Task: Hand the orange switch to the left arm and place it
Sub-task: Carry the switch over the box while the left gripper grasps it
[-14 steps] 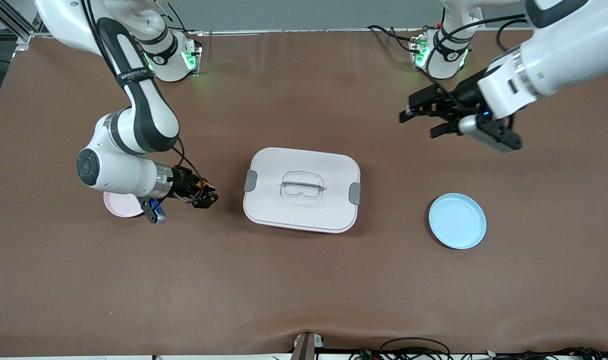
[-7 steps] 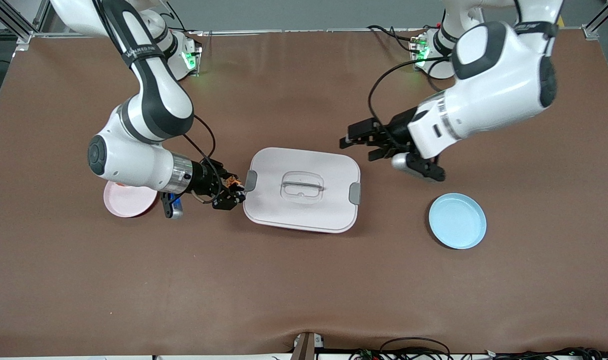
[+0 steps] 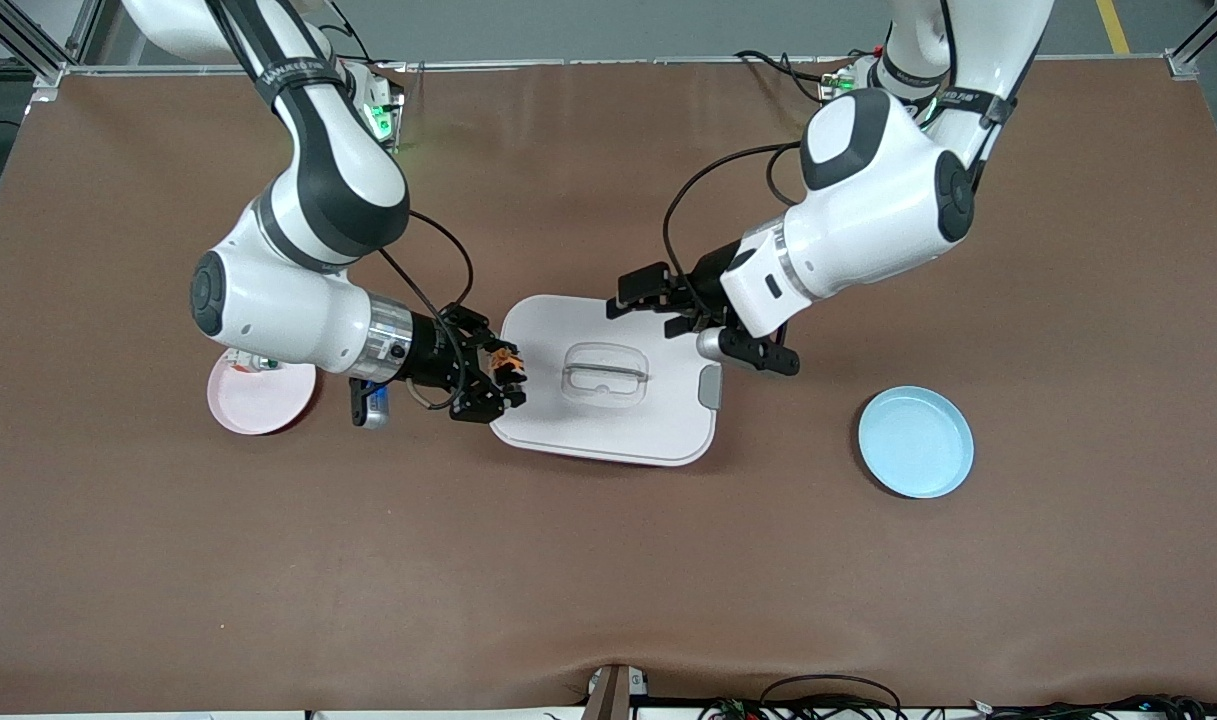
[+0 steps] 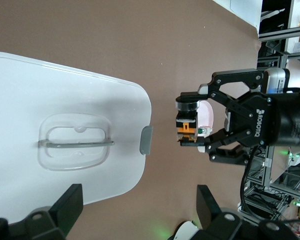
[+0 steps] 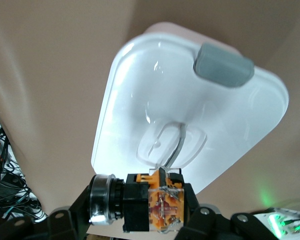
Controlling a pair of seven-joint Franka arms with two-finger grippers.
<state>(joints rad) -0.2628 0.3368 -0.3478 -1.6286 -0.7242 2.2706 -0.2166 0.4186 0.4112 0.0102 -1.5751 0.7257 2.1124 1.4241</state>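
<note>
The orange switch (image 3: pixel 505 362) has a black body and orange details, and my right gripper (image 3: pixel 499 380) is shut on it. It hangs by the white box (image 3: pixel 608 425), at the end with the grey latch toward the right arm. The right wrist view shows the switch (image 5: pixel 157 202) between the fingers, with the box lid (image 5: pixel 155 85) below. My left gripper (image 3: pixel 651 307) is open over the box's edge toward the robots' bases. In the left wrist view the gripper (image 4: pixel 139 196) is empty, facing the switch (image 4: pixel 187 127) across the box (image 4: pixel 90 95).
A pink plate (image 3: pixel 258 402) lies toward the right arm's end of the table, under that arm's wrist, with a small object (image 3: pixel 246 362) on its rim. A light blue plate (image 3: pixel 915 442) lies toward the left arm's end.
Both arms have swung in toward the box. The right gripper has carried the switch from beside the pink plate to the box's end. The left gripper has come over the box's edge.
</note>
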